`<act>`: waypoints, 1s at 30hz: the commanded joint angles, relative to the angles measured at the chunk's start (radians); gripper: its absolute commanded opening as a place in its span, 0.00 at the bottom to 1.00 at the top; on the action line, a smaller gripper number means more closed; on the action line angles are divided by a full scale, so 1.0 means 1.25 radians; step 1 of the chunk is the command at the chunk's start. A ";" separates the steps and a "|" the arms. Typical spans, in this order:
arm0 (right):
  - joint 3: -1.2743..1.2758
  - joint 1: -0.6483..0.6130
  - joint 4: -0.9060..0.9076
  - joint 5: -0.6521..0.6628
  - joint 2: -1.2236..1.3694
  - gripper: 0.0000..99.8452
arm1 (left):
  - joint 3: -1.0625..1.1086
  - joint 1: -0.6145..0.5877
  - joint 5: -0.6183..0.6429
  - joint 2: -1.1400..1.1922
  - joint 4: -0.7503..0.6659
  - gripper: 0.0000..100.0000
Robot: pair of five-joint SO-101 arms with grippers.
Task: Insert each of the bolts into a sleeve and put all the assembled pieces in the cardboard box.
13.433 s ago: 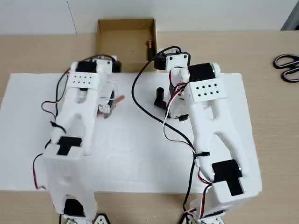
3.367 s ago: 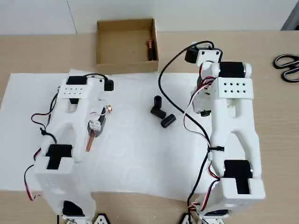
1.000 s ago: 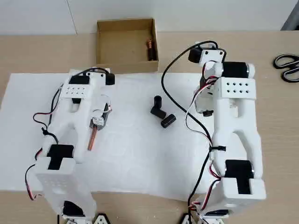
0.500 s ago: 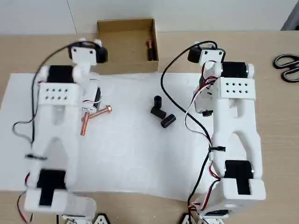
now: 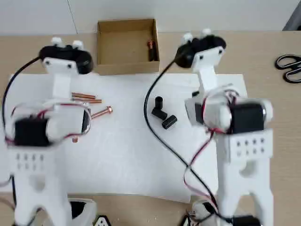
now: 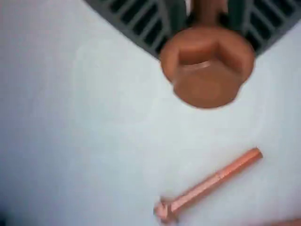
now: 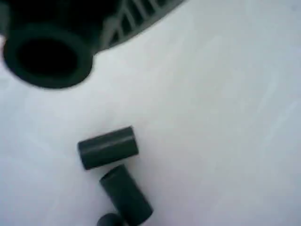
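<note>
bolts [image 5: 83, 96]: copper, loose | sleeves [image 5: 169, 122]: black, clustered | cardboard box [image 5: 122, 42]: one assembly [image 5: 151, 49]

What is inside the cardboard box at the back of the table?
One copper bolt pushed into a black sleeve, lying along a side wall of the cardboard box. The sleeve covers the bolt's shank.

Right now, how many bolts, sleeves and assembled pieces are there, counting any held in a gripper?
Bolts: 4, three on the paper, one in the left gripper
Sleeves: 4, three on the paper, one in the right gripper
Assembled pieces: 1, in the box
Total: 9
</note>
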 commanded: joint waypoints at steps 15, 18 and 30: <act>0.432 -0.044 -0.312 -0.002 -0.274 0.00 | 0.452 0.135 0.285 -0.422 -0.469 0.01; 0.516 -0.083 -0.386 -0.039 -0.326 0.00 | 0.451 0.135 0.325 -0.410 -0.480 0.01; 0.912 -0.236 -0.754 -0.075 -0.593 0.00 | 0.161 0.196 0.384 -0.182 -0.339 0.01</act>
